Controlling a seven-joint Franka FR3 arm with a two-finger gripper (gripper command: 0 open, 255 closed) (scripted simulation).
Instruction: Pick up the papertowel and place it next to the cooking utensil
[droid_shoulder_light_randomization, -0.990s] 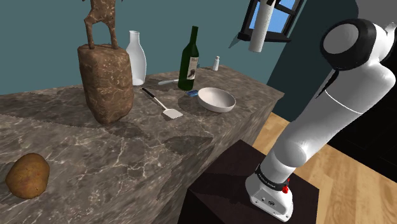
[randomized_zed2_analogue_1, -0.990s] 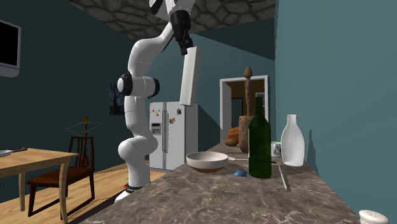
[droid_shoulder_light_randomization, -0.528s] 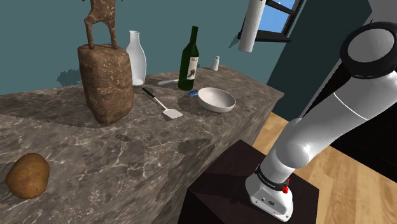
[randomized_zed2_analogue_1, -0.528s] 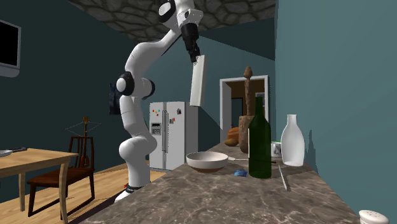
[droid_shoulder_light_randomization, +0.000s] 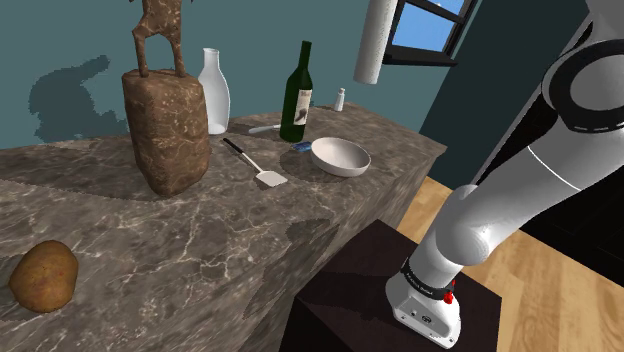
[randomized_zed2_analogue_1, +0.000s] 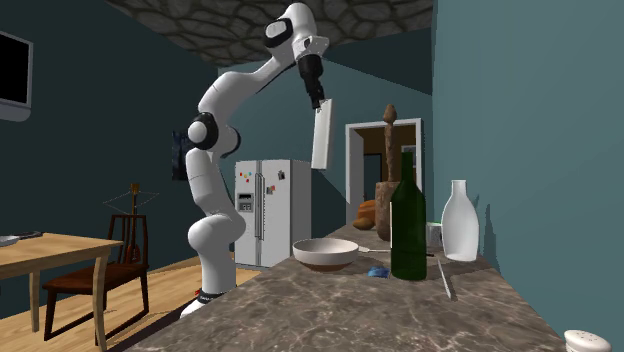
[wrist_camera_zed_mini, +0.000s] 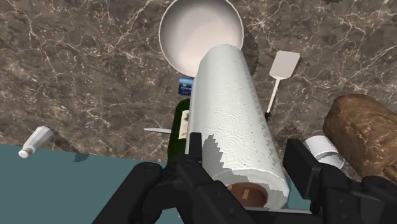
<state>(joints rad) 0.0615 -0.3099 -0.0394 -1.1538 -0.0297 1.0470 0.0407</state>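
Marble counter (droid_shoulder_light_randomization: 200, 240): white bowl (droid_shoulder_light_randomization: 340, 156), green bottle (droid_shoulder_light_randomization: 297, 95), and spatula (droid_shoulder_light_randomization: 257, 167) lying flat beside a brown stone block (droid_shoulder_light_randomization: 165, 125). Paper towel roll (wrist_camera_zed_mini: 232, 121) hangs high above the bowl and bottle (tilted, well clear of the counter). Gripper (wrist_camera_zed_mini: 247, 162) spread wide, fingers clasping the roll's upper end from both sides.

White embossed papertowel (wrist_camera_zed_mini: 235, 114), green bottle (droid_shoulder_light_randomization: 296, 95), marbled counter (droid_shoulder_light_randomization: 200, 235)
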